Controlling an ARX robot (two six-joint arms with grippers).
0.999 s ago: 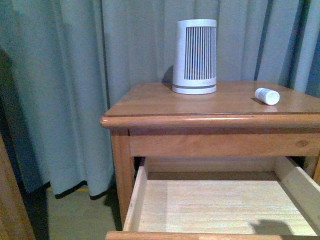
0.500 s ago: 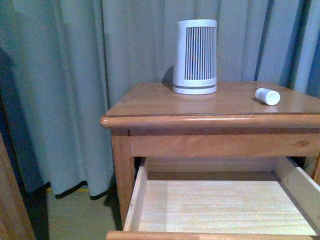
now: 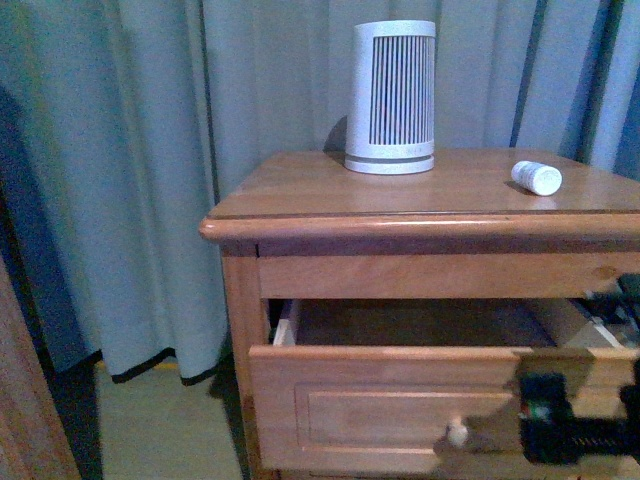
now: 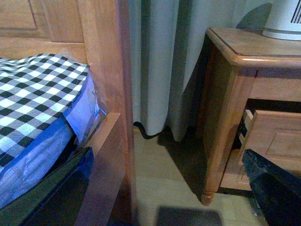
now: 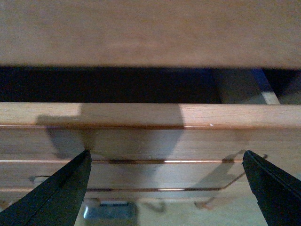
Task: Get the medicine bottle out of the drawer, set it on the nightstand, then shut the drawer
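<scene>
The medicine bottle (image 3: 536,177) was a small white plastic cylinder with a white cap, and it lay on its side on the right part of the nightstand (image 3: 300,200) top, well apart from the tall white-grey slatted cylinder (image 3: 391,97) that stood upright near the back edge. Below the top, the drawer (image 3: 380,395) was only partly out, a dark gap showing above its panelled front, with its round wooden knob (image 3: 457,433) low on the panel.

The right gripper (image 5: 164,188) faced the drawer front with its two dark fingers (image 5: 59,195) spread wide and nothing between them; whether they touched the wood could not be told. In the front view its black body (image 3: 575,420) showed at the drawer's right end.

The left gripper (image 4: 169,188) hung beside a bed with a checked cover (image 4: 33,99), away from the nightstand, its fingers wide apart and empty.
</scene>
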